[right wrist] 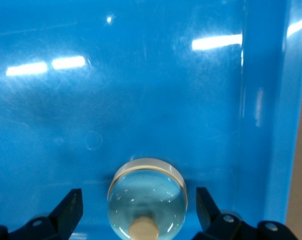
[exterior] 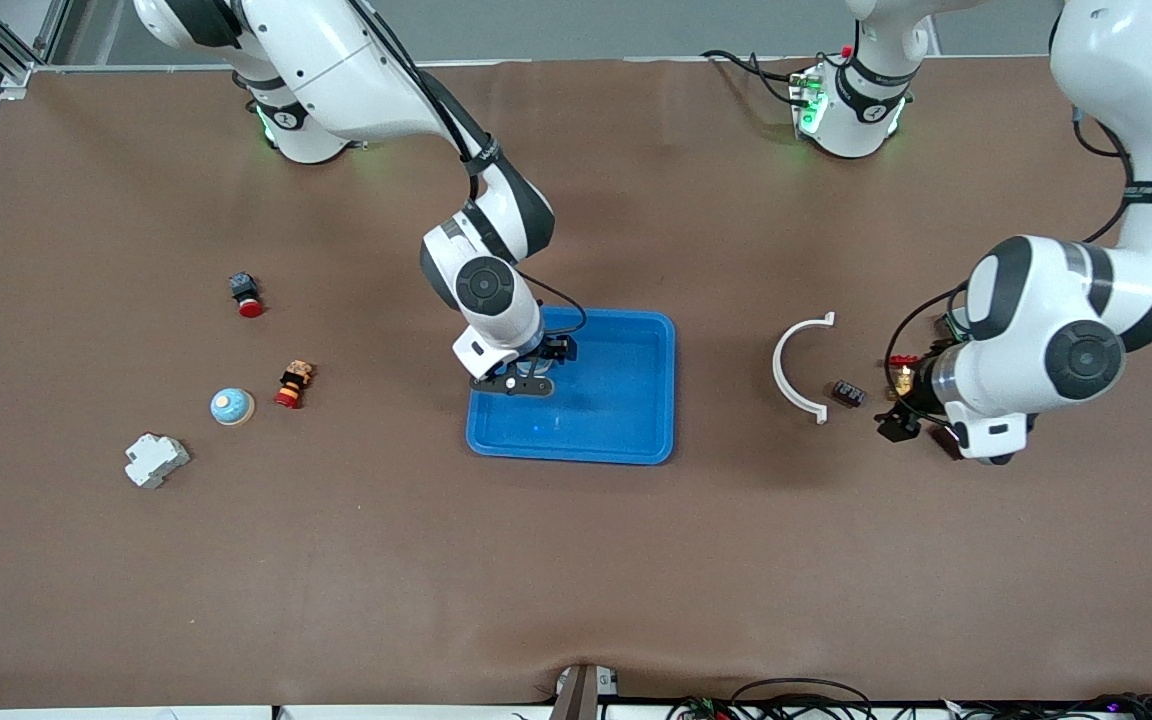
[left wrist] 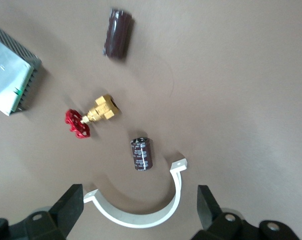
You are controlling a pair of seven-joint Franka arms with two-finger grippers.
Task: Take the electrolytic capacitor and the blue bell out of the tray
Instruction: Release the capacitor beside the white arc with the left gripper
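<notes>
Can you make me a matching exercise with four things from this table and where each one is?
Things:
1. bell
2. capacitor
3. right hand
4. left hand

Places:
A. open, above the white curved clamp
B. lying on the brown table beside the clamp
C. open, down in the tray, straddling the bell
D. standing in the blue tray

Pairs: 1-D, 2-B, 3-C, 4-A
</notes>
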